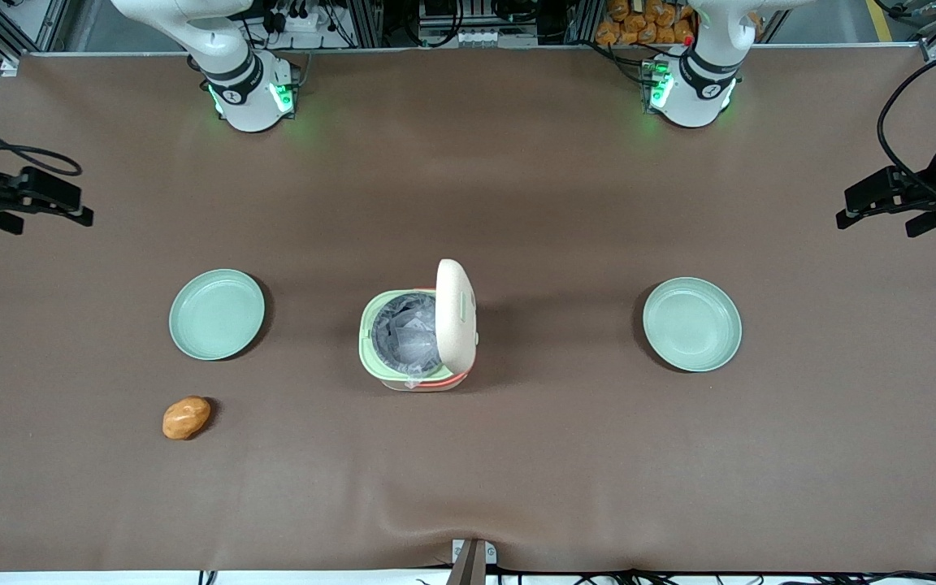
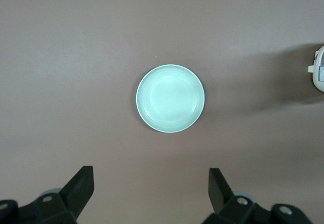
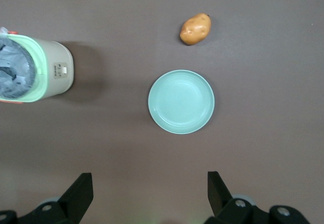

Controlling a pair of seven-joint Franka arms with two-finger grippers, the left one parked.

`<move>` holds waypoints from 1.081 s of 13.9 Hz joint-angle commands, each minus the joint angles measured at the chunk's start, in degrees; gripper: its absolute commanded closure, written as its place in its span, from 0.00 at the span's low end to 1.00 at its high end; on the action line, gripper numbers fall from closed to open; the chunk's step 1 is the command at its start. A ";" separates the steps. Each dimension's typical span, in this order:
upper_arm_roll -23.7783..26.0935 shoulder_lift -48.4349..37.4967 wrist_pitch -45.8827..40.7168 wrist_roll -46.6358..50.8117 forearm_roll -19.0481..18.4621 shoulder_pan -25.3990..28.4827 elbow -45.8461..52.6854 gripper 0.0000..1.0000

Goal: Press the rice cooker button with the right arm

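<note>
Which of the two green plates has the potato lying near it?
The round pale green plate toward the working arm's end, under the open black gripper; the brown potato lies nearer the front camera. The other plate sits alone.

Rice cooker (image 3: 33,70) cut by frame edge; gripper (image 3: 149,196) fingers (image 3: 81,191) partly cropped.

Rice cooker (image 1: 419,337) between two plates (image 1: 217,314)

No readable text, brands or numbers are showing anywhere. The rice cooker (image 3: 35,70) is carrying a small front panel, its markings illegible. The gripper (image 3: 149,196) is hovering, fingers apart, unlabelled.
</note>
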 commanded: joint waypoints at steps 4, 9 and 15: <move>1.17 -2.44 0.00 0.22 -3.14 -0.09 -1.66 0.00; 1.61 -3.14 -3.07 3.10 -7.11 0.26 -1.66 0.00; 1.61 -3.76 -6.50 4.17 -6.84 0.08 -2.10 0.00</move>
